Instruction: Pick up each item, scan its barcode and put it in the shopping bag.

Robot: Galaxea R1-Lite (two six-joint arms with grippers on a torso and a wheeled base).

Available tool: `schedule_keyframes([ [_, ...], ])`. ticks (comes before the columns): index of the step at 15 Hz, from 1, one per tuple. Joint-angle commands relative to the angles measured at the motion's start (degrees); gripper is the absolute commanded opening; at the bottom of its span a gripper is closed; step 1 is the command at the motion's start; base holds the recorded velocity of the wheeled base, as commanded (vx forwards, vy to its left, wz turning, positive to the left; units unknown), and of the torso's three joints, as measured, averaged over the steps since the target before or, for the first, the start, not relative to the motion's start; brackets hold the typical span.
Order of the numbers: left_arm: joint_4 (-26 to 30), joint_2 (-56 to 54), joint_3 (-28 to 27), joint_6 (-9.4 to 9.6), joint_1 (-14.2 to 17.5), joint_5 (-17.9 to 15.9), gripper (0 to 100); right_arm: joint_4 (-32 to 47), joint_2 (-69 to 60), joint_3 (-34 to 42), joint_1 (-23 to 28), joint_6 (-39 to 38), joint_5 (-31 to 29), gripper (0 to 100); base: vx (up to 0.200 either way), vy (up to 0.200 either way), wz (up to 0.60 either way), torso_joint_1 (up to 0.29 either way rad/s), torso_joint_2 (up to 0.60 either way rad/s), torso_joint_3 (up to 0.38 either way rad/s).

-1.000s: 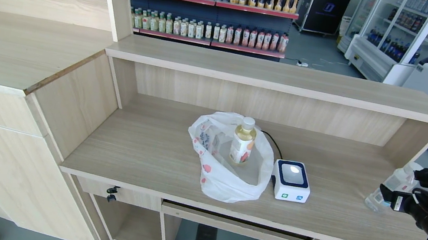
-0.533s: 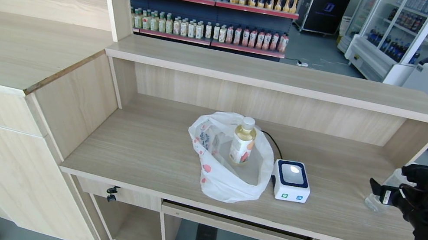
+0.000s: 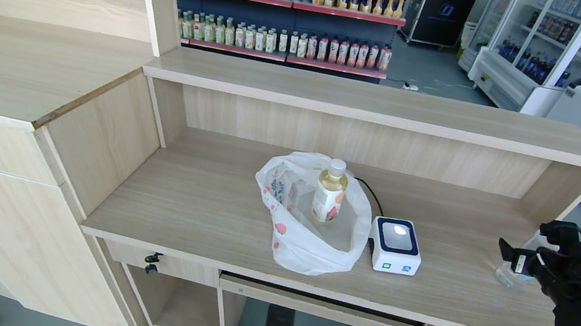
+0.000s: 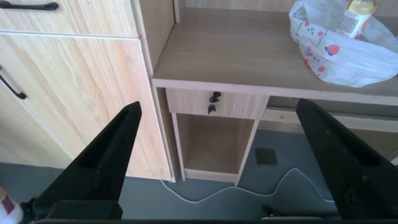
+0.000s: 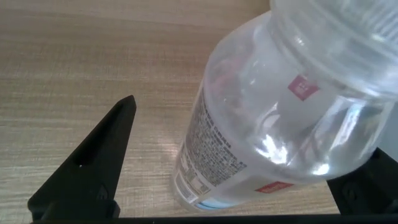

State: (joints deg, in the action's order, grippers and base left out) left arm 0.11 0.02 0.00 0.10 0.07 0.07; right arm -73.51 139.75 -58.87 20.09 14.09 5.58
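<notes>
A clear water bottle (image 3: 506,276) stands near the right end of the counter (image 3: 211,203), mostly hidden behind my right gripper (image 3: 522,243). In the right wrist view the water bottle (image 5: 267,124) stands tilted between the open fingers (image 5: 93,168) of the right gripper (image 5: 249,134), with a gap on one side. The white shopping bag (image 3: 307,237) lies mid-counter with a yellow drink bottle (image 3: 329,194) upright inside it. A white barcode scanner (image 3: 394,245) sits just right of the bag. My left gripper (image 4: 217,162) hangs open and high before the counter's front left; the bag (image 4: 348,46) lies beyond it.
A raised back ledge (image 3: 378,104) and side walls box in the counter. A taller cabinet (image 3: 12,78) stands on the left. A black cable (image 3: 372,192) runs behind the scanner. Under the counter are a locked drawer (image 4: 212,102) and an open cubby (image 4: 214,146).
My right gripper has moved forward and left onto the water bottle, which now sits between its fingers and is mostly covered. Bag, drink bottle and scanner have not moved.
</notes>
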Motion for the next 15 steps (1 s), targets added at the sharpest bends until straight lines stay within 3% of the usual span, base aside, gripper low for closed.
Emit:
schedule_keyframes([
  [1,-0.02,-0.02,0.00,-0.01,0.01,0.01,100,0.21,1.31,-2.04,0.04,0.15,0.04,100,0.000,0.000,0.00,0.000,0.00,0.000],
  [10,-0.02,-0.02,0.00,-0.01,0.01,0.01,100,0.30,3.68,-4.94,0.21,-0.21,0.04,100,0.000,0.000,0.00,0.000,0.00,0.000],
  [11,-0.02,-0.02,0.00,-0.01,0.01,0.01,100,0.30,3.95,-5.47,0.30,-0.21,0.04,0,0.000,0.000,0.00,0.000,0.00,0.000],
  [15,-0.02,-0.02,0.00,-0.01,0.01,0.01,100,0.21,3.95,-6.26,0.21,-0.03,0.22,0,0.000,0.000,0.00,0.000,0.00,0.000],
])
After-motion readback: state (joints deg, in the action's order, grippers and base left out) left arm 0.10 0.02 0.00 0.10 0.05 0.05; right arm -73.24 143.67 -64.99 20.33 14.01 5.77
